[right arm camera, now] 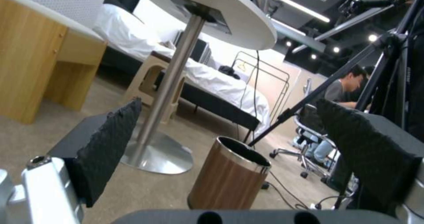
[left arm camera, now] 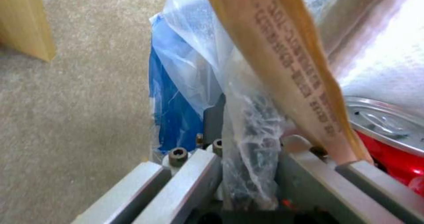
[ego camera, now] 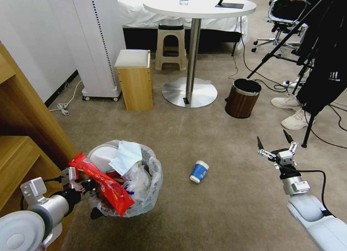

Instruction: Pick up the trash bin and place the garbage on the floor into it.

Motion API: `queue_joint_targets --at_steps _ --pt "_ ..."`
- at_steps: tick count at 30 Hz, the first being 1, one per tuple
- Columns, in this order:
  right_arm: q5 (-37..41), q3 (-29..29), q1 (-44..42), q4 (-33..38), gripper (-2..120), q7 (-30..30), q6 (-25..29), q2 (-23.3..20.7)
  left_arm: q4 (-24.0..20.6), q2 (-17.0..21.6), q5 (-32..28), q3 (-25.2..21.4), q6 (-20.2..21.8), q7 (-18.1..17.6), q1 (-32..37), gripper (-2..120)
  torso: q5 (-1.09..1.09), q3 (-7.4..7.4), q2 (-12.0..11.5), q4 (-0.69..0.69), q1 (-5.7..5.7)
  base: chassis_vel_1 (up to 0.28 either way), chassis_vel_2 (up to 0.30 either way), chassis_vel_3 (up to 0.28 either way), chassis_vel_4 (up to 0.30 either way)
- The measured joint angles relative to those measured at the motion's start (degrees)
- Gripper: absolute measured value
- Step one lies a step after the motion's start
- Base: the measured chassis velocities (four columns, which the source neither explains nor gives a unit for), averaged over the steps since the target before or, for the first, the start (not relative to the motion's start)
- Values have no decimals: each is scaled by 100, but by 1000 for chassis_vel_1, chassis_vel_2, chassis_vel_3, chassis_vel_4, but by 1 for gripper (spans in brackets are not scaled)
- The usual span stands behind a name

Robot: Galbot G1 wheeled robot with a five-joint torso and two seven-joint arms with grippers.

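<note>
Left gripper [ego camera: 86, 187] is clamped on the rim of the small round trash bin with the crinkly white plastic bag [ego camera: 153, 178], full of rubbish like a long red wrapper [ego camera: 105, 184]. Right gripper [ego camera: 274, 140] hangs with its fingers wide apart, well to the right of the blue paper cup [ego camera: 199, 171] lying on the beige-brown carpet floor [ego camera: 217, 207].

Left pincer [ego camera: 85, 187] gripping full trash bin [ego camera: 151, 193] rim, blue paper cup [ego camera: 199, 171] lying on carpet floor [ego camera: 217, 135], right pincer [ego camera: 274, 141] spread wide above floor
</note>
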Motion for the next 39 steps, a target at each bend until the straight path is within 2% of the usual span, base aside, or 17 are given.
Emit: queue_joint_targets --at_steps 39 --pt "-44 -62 -39 23 100 -22 52 40 -59 -1 3 -40 -14 -15 48 0 -2 0 0 0 1 -101 99 95 -97"
